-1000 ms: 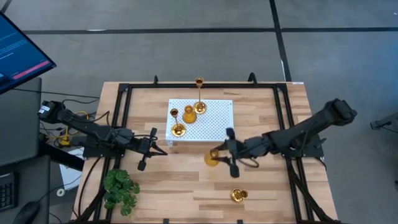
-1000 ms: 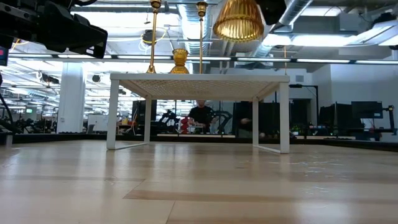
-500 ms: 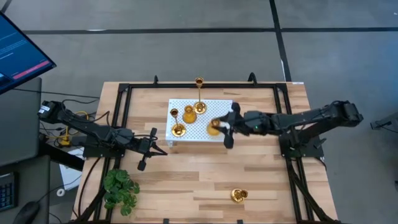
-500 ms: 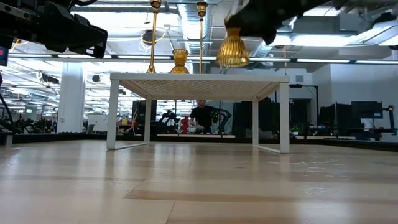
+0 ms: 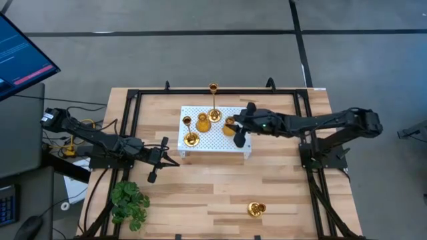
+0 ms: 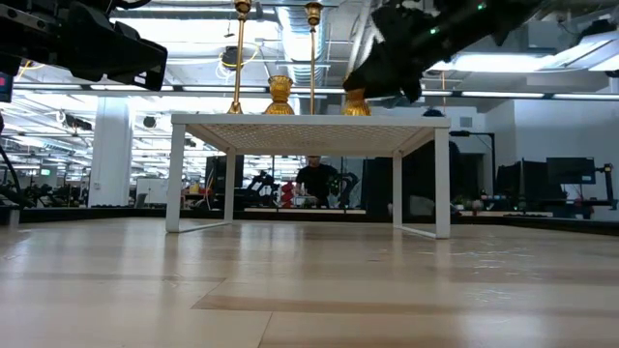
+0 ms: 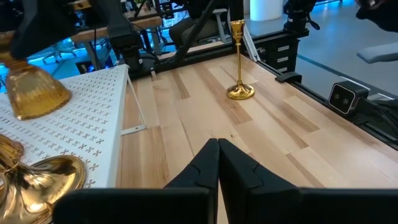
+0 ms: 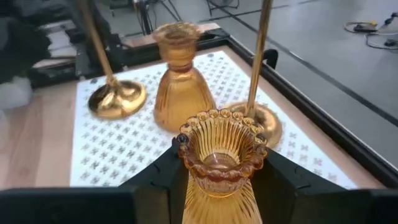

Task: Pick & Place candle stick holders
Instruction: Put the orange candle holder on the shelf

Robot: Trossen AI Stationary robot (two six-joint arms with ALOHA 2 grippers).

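An amber ribbed holder point(image 8: 221, 155) is in my right gripper point(image 8: 221, 180), which is shut on it over the right part of the white perforated board point(image 5: 223, 143). On the board stand a tall gold holder point(image 5: 213, 101), a second thin-stemmed gold holder point(image 5: 189, 133) and an amber bell-shaped holder point(image 5: 203, 122), each on its round base. Another gold thin-stemmed holder point(image 5: 255, 209) stands on the table near the front edge. My left gripper point(image 5: 172, 160) is shut and empty, left of the board. My right gripper pinches the amber holder's ribbed body point(image 8: 219, 202), below its beaded rim, between its two fingers point(image 8: 155, 180). The fingers come from the table's right, slanting down. The holder stands upright, cup up, its base point(image 6: 356, 111) down at the board's top; whether it rests there I cannot tell.
A green leafy plant point(image 5: 130, 203) stands at the table's near left corner. Black frame rails point(image 5: 133, 107) run along the table's sides. The board stands on thin white legs point(image 6: 176, 174) above the wood. A monitor point(image 5: 20, 53) is off the table's left.
My right gripper has carried the amber holder from over the table in front of the board toward the far edge, onto the board's right part, and lowered it to the board's top. The gripper stays shut on it.
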